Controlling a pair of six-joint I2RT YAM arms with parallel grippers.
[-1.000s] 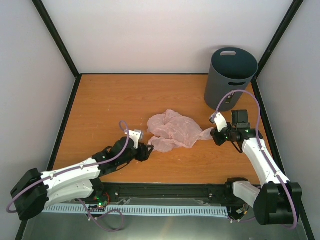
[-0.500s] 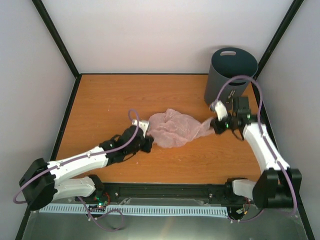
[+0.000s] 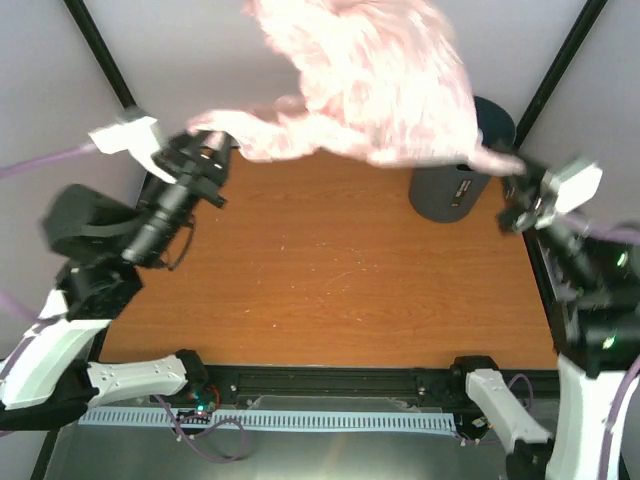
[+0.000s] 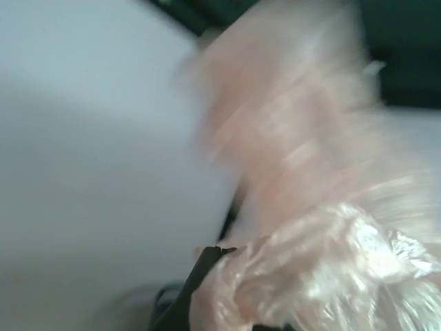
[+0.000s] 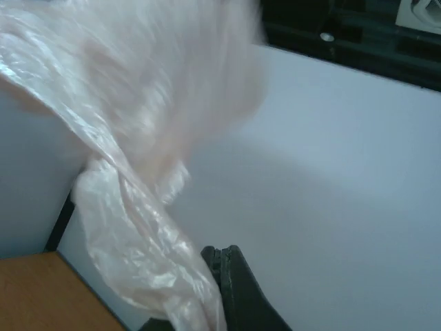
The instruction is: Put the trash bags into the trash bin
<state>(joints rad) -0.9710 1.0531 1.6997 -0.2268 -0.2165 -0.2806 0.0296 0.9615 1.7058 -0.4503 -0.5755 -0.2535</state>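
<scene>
The pale-pink trash bag (image 3: 370,80) was the largest thing in view. It hung in the air, spread wide above and to the left of the trash bin (image 3: 445,195), and hid part of the bin's mouth from the overhead camera. I could not tell whether the film touched the bin's rim. The dark grey bin stood upright beneath it.

My left gripper (image 3: 205,150), well to the left of the bin, was clamped on the bag's left end. My right gripper (image 3: 515,192), just right of the bin, was pinched tight on the bag's twisted right tail.

I judged the step to be shaking the bag open in the air. To do it well, I would keep the ends apart until the bag filled with air and opened. I would then lower it inside before letting go, since film this loose could catch on the rim or spill out.

Blur left no lettering readable on the bag, and I could not read the small label on the bin.
</scene>
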